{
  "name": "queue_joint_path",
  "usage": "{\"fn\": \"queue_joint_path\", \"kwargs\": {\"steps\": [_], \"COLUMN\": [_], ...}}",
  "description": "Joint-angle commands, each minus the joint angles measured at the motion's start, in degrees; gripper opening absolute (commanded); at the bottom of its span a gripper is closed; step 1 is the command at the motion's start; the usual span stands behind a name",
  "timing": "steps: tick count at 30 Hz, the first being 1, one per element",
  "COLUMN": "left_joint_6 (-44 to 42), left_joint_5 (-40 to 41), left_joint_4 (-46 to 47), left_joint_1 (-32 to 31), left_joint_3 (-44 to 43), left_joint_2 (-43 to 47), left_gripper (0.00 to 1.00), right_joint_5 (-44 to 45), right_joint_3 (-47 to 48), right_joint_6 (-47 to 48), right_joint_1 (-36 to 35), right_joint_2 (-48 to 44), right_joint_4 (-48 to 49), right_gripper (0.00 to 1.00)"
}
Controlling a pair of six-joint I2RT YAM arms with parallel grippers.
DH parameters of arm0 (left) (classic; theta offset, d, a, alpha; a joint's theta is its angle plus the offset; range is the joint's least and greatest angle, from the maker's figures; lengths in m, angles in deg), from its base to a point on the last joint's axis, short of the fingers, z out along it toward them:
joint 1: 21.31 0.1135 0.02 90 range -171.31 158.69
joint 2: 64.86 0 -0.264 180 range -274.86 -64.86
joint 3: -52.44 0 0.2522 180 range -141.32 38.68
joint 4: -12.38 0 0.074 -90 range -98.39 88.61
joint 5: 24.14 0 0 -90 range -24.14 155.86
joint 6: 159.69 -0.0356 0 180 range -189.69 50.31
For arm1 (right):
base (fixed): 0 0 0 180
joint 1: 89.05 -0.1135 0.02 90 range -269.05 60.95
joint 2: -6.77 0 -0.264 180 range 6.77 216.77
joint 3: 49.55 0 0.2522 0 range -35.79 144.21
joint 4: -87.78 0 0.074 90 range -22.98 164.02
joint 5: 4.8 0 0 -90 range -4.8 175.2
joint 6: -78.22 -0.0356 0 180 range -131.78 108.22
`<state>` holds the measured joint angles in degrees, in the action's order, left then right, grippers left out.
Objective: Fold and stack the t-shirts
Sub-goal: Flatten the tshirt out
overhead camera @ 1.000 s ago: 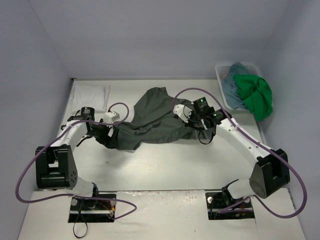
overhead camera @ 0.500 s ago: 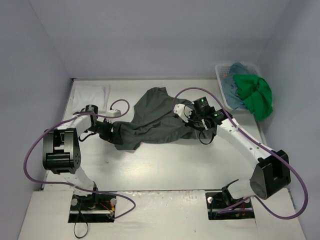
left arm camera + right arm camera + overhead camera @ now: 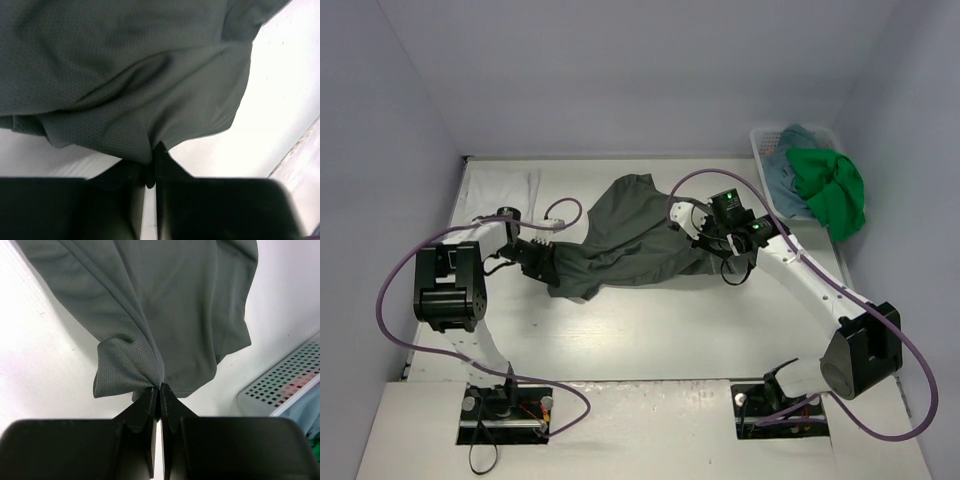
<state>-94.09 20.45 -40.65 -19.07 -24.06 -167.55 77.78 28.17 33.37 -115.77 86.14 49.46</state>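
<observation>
A dark grey-green t-shirt (image 3: 630, 235) lies crumpled across the middle of the table. My left gripper (image 3: 550, 266) is shut on its left edge; in the left wrist view the cloth (image 3: 125, 75) is pinched between the tips of that gripper (image 3: 151, 156). My right gripper (image 3: 708, 248) is shut on the shirt's right edge, where the fabric (image 3: 165, 300) bunches into the tips of this gripper (image 3: 160, 387). A folded white t-shirt (image 3: 502, 188) lies at the back left. A teal-blue t-shirt (image 3: 786, 170) and a bright green t-shirt (image 3: 835, 192) sit heaped in the basket.
The white mesh basket (image 3: 761, 150) stands at the back right against the wall, and its corner (image 3: 285, 385) shows in the right wrist view. Purple cables loop from both arms over the table. Walls close in the back and both sides.
My left gripper has shut on the shirt's left edge, and the left arm has swung in toward it. The right gripper kept its hold and shifted slightly.
</observation>
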Motion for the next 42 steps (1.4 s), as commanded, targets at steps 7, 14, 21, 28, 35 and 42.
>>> {"fn": "queue_joint_path", "kwargs": {"steps": [7,14,21,28,35,42], "left_joint_6": [-0.9,-0.1,6.0,12.1,23.7,30.3], "left_joint_5": [-0.4,-0.3,-4.2,-6.8,-10.7,-14.4], "left_joint_4": [-4.5,-9.6,-11.5,-11.6,-8.7,-6.6], "left_joint_1": [-0.3,0.7,1.2,2.2,7.2,8.2], "left_joint_3": [-7.1,-16.0,-27.5,-41.1,-57.4,-58.3], "left_joint_2": [4.2,7.9,10.8,15.3,21.3,24.1], "left_gripper": [0.00,0.00,0.00,0.00,0.00,0.00], "right_joint_5": [-1.3,0.2,2.6,4.6,5.8,-0.4], "right_joint_3": [4.1,4.8,6.5,12.1,15.6,3.4], "right_joint_6": [-1.7,-1.6,-2.4,-4.2,-5.1,-6.3], "right_joint_1": [2.7,3.3,3.9,4.0,4.0,3.9], "right_joint_2": [-1.7,-3.0,-3.3,-6.8,-15.0,-18.6], "right_joint_4": [1.3,1.5,2.8,2.8,1.3,0.4], "right_gripper": [0.00,0.00,0.00,0.00,0.00,0.02]}}
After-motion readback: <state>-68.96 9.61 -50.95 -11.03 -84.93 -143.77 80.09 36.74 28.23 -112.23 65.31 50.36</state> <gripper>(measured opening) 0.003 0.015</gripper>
